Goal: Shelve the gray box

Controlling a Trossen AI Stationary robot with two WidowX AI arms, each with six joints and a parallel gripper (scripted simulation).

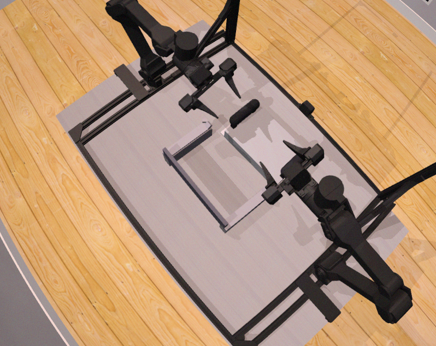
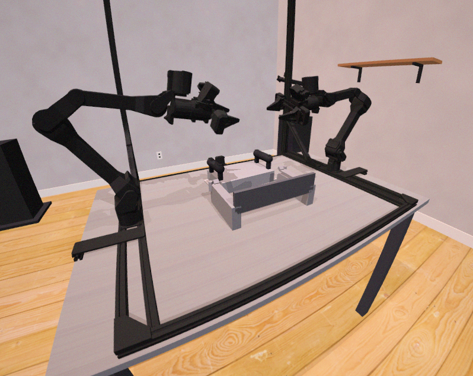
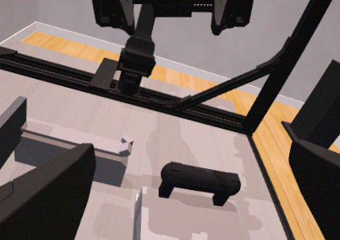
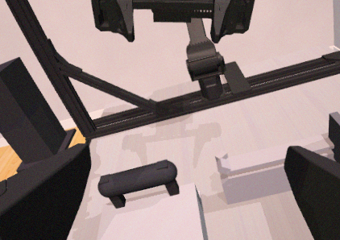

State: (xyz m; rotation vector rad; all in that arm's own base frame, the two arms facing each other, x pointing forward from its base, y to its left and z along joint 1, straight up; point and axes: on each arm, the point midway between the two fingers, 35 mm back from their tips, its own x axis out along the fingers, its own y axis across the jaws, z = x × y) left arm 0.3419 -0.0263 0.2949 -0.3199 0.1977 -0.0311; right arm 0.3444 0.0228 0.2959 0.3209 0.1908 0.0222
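The gray box [image 1: 253, 145] lies flat on the table at the open side of the U-shaped gray shelf [image 1: 202, 180]. One black handle [image 1: 244, 112] shows at its far end, and both handles [image 2: 216, 164] [image 2: 262, 156] show behind the shelf's dark back [image 2: 274, 193]. My right gripper [image 1: 225, 105] hangs open and empty in the air above that end of the box; it also shows in the exterior view [image 2: 226, 120]. My left gripper [image 1: 272, 153] [image 2: 274, 105] is open and empty above the box's other end. The wrist views show a handle [image 3: 199, 183] [image 4: 138, 180] and a shelf rail [image 3: 76, 147] [image 4: 262, 171] below.
A black frame [image 1: 114, 191] runs around the table top, with upright posts [image 2: 290, 57] [image 2: 115, 70] at the far side. A black stand [image 2: 10, 179] is on the floor. A wooden wall shelf [image 2: 389, 62] hangs on the right wall.
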